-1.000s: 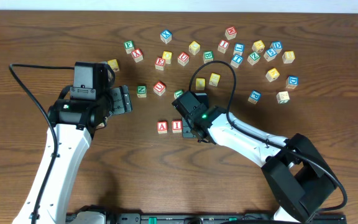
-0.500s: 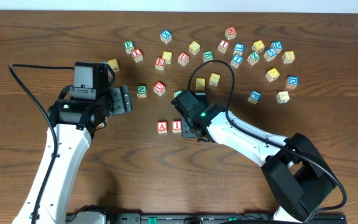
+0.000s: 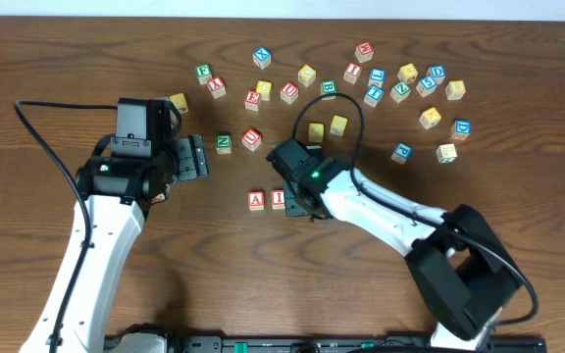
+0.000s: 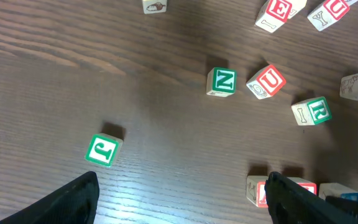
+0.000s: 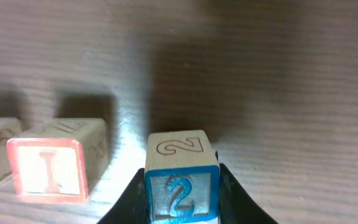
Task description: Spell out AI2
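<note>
Right gripper (image 5: 180,200) pinches the 2 cube (image 5: 181,177), pale wood with a blue numeral, low centre in my wrist view. It sits just right of the red I cube (image 5: 47,169), with a gap between; the A cube (image 3: 256,199) lies beyond. Left gripper (image 4: 179,200) gapes, empty. Dark-grained wooden table (image 3: 194,284); spare cubes (image 3: 307,74) scattered across the overhead's top.

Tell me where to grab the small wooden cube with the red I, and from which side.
Come straight down from above and pinch the wooden red I cube on its near and far faces. The wooden red A cube crowds one side, and the right end effector, holding the wooden blue 2 cube, crowds the other.
</note>
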